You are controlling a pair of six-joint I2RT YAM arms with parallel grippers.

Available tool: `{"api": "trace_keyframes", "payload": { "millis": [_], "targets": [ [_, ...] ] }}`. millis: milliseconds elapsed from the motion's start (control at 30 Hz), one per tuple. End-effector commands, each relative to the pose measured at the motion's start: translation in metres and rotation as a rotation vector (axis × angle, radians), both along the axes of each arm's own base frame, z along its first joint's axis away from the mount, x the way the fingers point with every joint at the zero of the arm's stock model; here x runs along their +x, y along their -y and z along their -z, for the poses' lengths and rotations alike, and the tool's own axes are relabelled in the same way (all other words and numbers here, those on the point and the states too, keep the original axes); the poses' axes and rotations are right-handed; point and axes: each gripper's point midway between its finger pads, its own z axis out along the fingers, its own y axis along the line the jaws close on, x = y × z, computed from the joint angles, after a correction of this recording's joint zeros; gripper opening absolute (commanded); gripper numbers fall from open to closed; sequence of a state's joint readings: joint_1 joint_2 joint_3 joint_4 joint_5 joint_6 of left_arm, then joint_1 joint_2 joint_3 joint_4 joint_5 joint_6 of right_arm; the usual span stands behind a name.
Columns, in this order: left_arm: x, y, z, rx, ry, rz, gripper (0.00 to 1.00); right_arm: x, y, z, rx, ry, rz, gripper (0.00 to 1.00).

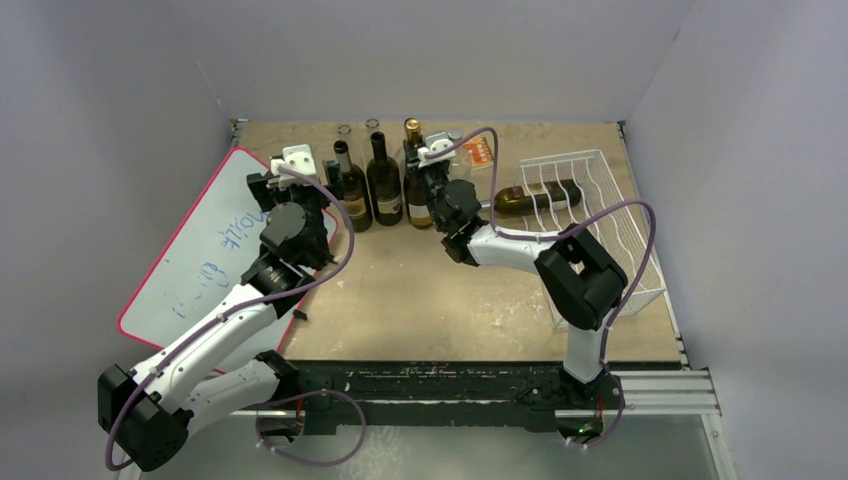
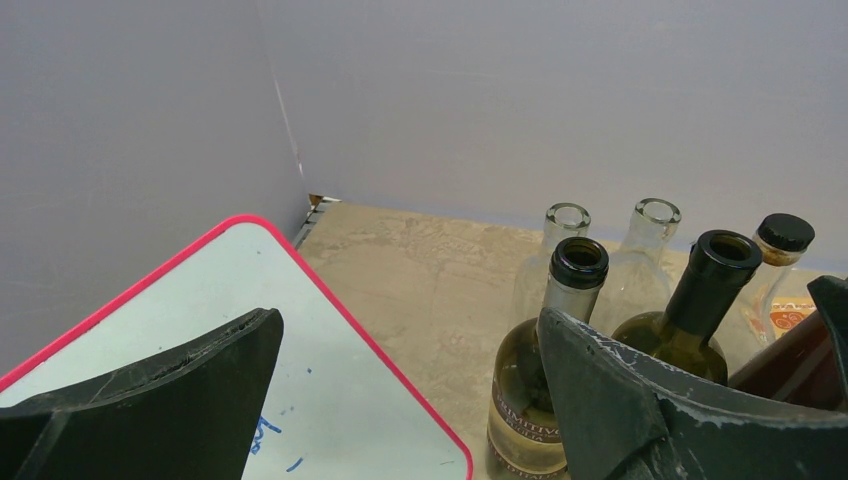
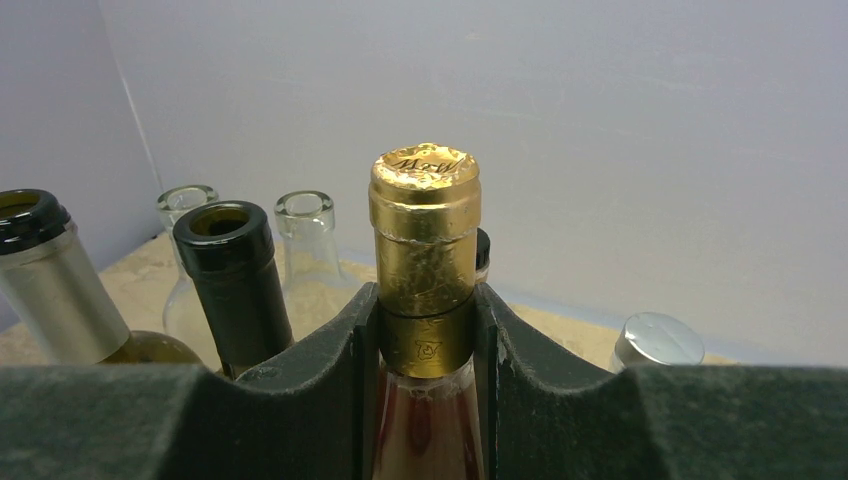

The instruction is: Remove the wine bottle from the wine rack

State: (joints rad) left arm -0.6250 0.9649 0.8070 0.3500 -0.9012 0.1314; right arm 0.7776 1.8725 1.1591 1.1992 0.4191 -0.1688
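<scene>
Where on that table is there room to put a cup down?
The front middle of the table is bare, between the whiteboard, the bottles and the rack. A smaller bare patch lies in the back left corner, behind the whiteboard. The bottles at the back stand crowded.

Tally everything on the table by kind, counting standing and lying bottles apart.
Standing bottles: 7
Lying bottle: 1
Rack: 1
Whiteboard: 1
Orange card: 1
Total: 11
</scene>
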Motion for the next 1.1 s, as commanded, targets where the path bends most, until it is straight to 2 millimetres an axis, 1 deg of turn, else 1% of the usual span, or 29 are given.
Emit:
{"api": "trace_keyframes", "payload": {
  "millis": [0, 167, 300, 400, 533, 567, 667, 767, 800, 900, 1000, 1033, 1067],
  "targets": [
    [-0.002, 0.001, -0.024, -0.047, 0.066, 0.012, 1.00, -0.033, 0.035, -0.150, 0.349, 0.365, 0.008, 0.00],
    [-0.002, 0.001, -0.024, -0.048, 0.066, 0.013, 1.00, -0.037, 0.042, -0.156, 0.405, 0.389, 0.017, 0.00],
    [-0.002, 0.001, -0.024, -0.048, 0.067, 0.013, 1.00, -0.041, 0.044, -0.155, 0.440, 0.385, 0.004, 0.00],
    [-0.002, 0.001, -0.024, -0.048, 0.067, 0.012, 1.00, -0.047, 0.042, -0.150, 0.441, 0.387, -0.010, 0.00],
    [-0.002, 0.001, -0.024, -0.049, 0.067, 0.013, 1.00, -0.047, 0.042, -0.140, 0.457, 0.362, 0.004, 0.00],
    [-0.003, 0.001, -0.024, -0.049, 0.067, 0.014, 1.00, -0.048, 0.040, -0.139, 0.461, 0.361, -0.001, 0.02],
    [-0.002, 0.002, -0.023, -0.047, 0.064, 0.015, 1.00, -0.051, 0.033, -0.136, 0.444, 0.353, -0.003, 0.14],
    [-0.002, 0.001, -0.023, -0.046, 0.064, 0.012, 1.00, -0.056, 0.028, -0.132, 0.392, 0.358, 0.023, 0.33],
    [-0.002, 0.001, -0.024, -0.048, 0.066, 0.013, 1.00, -0.057, 0.028, -0.130, 0.378, 0.349, 0.043, 0.42],
    [-0.002, 0.001, -0.025, -0.050, 0.068, 0.014, 1.00, -0.061, 0.034, -0.123, 0.351, 0.328, 0.081, 0.63],
    [-0.002, 0.001, -0.024, -0.052, 0.068, 0.016, 1.00, -0.063, 0.045, -0.116, 0.334, 0.288, 0.118, 0.87],
    [-0.002, 0.001, -0.024, -0.051, 0.068, 0.017, 1.00, -0.064, 0.050, -0.116, 0.324, 0.272, 0.130, 0.93],
    [-0.002, 0.002, -0.024, -0.051, 0.067, 0.018, 1.00, -0.065, 0.052, -0.113, 0.302, 0.255, 0.135, 0.95]
  ]
}}
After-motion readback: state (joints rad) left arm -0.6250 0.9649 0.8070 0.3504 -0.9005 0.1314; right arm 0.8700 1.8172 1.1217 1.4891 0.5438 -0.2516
